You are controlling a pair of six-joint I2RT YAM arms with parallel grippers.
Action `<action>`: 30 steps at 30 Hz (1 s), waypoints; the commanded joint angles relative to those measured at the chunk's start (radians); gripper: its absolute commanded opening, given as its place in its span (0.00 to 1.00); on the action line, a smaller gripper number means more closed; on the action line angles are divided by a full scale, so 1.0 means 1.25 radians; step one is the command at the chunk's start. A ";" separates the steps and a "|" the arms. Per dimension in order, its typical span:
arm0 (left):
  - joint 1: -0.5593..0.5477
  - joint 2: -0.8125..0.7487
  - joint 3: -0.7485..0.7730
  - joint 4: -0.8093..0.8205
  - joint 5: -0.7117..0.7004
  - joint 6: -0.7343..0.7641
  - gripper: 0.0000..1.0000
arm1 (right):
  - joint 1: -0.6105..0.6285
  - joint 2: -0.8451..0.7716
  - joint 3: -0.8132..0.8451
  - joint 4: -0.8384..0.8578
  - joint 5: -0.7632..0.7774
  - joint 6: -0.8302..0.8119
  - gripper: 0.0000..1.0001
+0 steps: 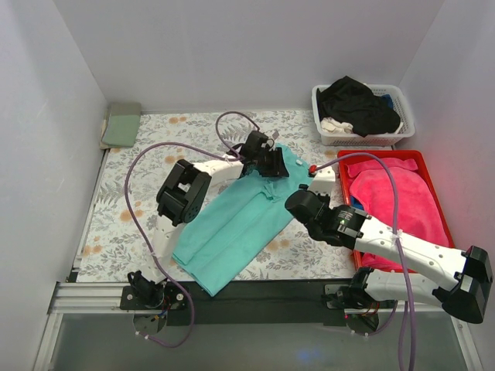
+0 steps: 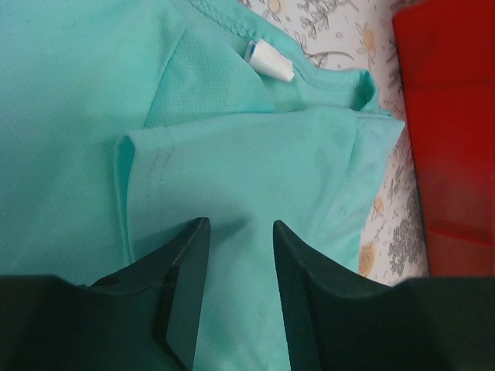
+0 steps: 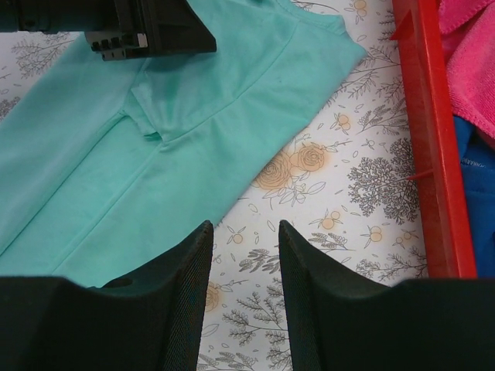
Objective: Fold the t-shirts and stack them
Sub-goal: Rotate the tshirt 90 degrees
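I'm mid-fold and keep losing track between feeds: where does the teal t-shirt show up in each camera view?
Top external: the teal t-shirt lies mid-table, running diagonally from the left pincer toward the near edge.
Left wrist: it fills most of the frame, with its white neck label near the top.
Right wrist: it covers the upper left.
Shared landmark: the red tray, on the right in all three views.

One teal t-shirt point(image 1: 232, 228), one black garment point(image 1: 352, 104), one white basket point(image 1: 363, 140) — one red tray point(image 1: 406, 157)
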 commanded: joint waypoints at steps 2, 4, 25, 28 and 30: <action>0.010 0.039 0.087 -0.097 -0.206 -0.026 0.38 | -0.013 -0.014 -0.013 0.003 0.010 0.021 0.46; 0.012 0.075 0.126 -0.150 -0.290 -0.034 0.38 | -0.016 -0.009 -0.015 0.003 0.001 0.015 0.46; 0.251 0.223 0.385 -0.346 -0.517 -0.259 0.38 | -0.060 0.135 0.001 0.025 -0.074 -0.028 0.45; 0.258 0.200 0.360 -0.270 -0.465 -0.202 0.37 | -0.064 0.160 0.014 0.030 -0.085 -0.037 0.44; 0.258 0.159 0.323 -0.209 -0.438 -0.172 0.37 | -0.064 0.178 0.022 0.033 -0.095 -0.041 0.44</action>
